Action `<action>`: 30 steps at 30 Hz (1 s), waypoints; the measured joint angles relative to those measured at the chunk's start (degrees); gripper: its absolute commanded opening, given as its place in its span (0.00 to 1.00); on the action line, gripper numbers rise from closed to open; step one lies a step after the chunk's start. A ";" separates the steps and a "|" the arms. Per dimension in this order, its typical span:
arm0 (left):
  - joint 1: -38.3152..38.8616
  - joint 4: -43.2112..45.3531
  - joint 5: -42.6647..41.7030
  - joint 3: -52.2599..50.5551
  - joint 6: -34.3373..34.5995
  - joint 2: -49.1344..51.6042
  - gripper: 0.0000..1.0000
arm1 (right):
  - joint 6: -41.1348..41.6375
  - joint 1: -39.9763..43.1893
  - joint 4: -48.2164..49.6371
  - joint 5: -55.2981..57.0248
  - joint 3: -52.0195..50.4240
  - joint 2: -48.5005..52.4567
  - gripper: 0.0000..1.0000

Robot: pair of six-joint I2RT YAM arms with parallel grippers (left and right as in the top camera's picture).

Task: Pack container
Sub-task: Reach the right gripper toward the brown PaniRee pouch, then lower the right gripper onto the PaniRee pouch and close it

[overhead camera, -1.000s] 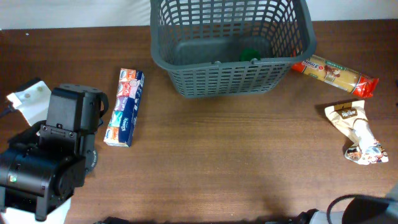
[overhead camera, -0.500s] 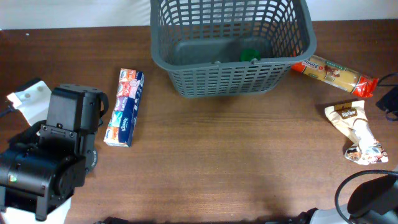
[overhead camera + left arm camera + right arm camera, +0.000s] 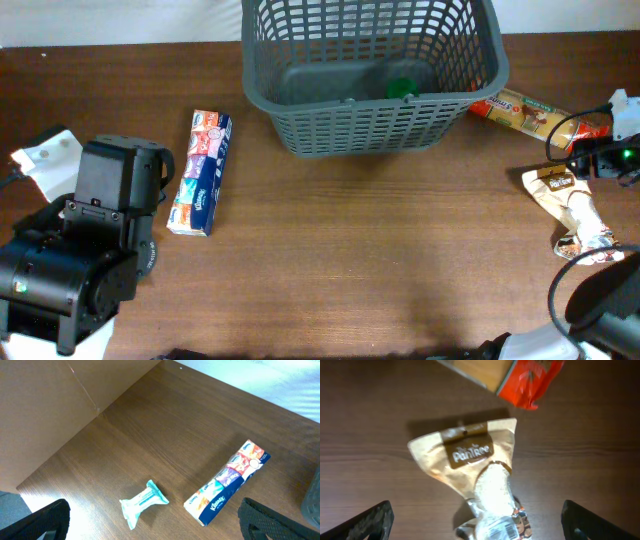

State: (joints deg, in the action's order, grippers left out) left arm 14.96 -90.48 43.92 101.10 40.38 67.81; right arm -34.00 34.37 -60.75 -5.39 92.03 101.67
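Nearby: tissue pack (image 3: 200, 172) left of container (image 3: 360, 125) | pasta (image 3: 530, 113), pouch (image 3: 572, 205) right

One each: container (image 3: 360, 130), tissue pack (image 3: 200, 172), pasta packet (image 3: 515, 108), brown pouch (image 3: 480, 467), white packet (image 3: 144, 502), green item (image 3: 402, 88).

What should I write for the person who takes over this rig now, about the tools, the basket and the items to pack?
The left tool is open and empty, above the table near the tissue pack and a small white wrapper.
The right tool is open and empty, over the tan pouch.
The basket stands upright at the far side, with one green item inside.
Done: at most that green item.
To do: tissue pack, white wrapper, pasta packet and tan pouch all lie outside; the pouch looks like the next pick.
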 measured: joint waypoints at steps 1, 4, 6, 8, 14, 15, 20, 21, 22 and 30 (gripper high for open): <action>0.00 0.00 0.00 0.00 0.00 0.00 0.99 | -0.48 0.26 -0.04 0.11 -0.02 0.96 0.99; 0.00 0.00 0.00 0.00 0.00 0.00 0.99 | -1.42 1.81 -1.05 1.09 -0.04 5.75 0.99; 0.00 0.00 0.00 0.00 0.00 0.00 0.99 | -1.86 2.84 -2.93 1.55 -0.17 8.90 0.99; 0.00 0.00 0.00 0.00 0.00 0.00 0.99 | -1.70 3.50 -4.55 2.45 -0.52 11.69 0.99; 0.00 0.00 0.00 0.00 0.00 0.00 0.99 | 0.26 3.67 -3.58 5.90 -1.16 13.79 0.99; 0.00 0.00 0.00 0.00 0.00 0.00 0.99 | 0.48 3.69 -3.06 6.29 -1.16 13.79 0.99; 0.00 0.00 0.00 0.00 0.00 0.00 0.99 | 0.59 3.69 -1.90 8.39 -1.16 13.86 0.99; 0.00 0.00 0.00 0.00 0.00 0.00 0.99 | 0.55 3.67 -1.92 8.61 -1.16 13.92 0.99; 0.00 0.00 0.00 0.00 0.00 0.00 0.99 | 0.55 3.67 -1.92 8.76 -1.16 14.03 0.99; 0.00 0.00 0.00 0.00 0.00 0.00 0.99 | 0.52 3.45 -2.43 9.03 -1.16 18.16 0.99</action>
State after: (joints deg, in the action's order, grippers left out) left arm 14.96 -90.48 43.92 101.10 40.38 67.81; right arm -33.47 37.82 -63.18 3.64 90.87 119.83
